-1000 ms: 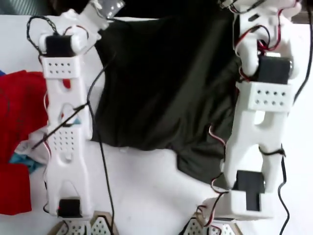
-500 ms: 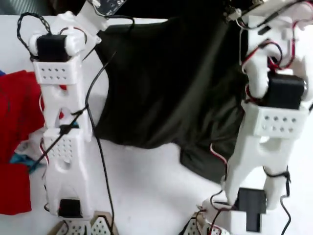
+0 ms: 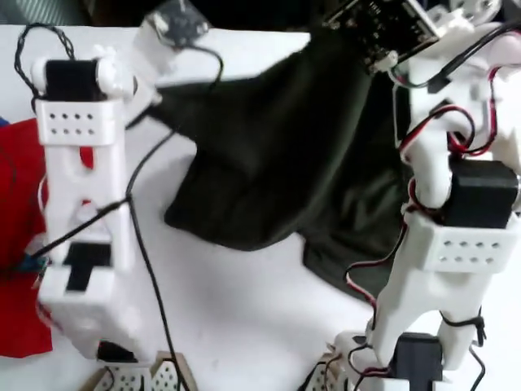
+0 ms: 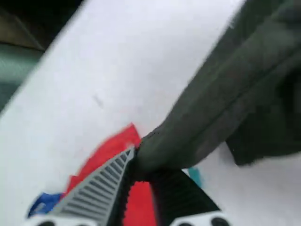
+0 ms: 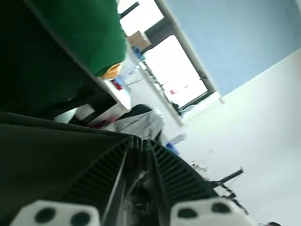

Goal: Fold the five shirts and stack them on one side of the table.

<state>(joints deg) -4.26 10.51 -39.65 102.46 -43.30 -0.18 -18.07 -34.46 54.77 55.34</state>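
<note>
- One dark shirt point(image 3: 277, 163) lies on the worktop point(image 3: 244, 309) toward its far edge, with part of it raised.
- Left end effector point(image 4: 138, 162) clenched on the dark shirt.
- Right end effector point(image 5: 140, 146) also clenched on it.
- One red shirt point(image 3: 20, 179) sits at the left edge.

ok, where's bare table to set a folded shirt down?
Bare table at the front, between left arm and right arm, up to the dark shirt hem. Thin bare strip at the far edge past it. Crowded: red shirt pile outside the left arm.
</note>
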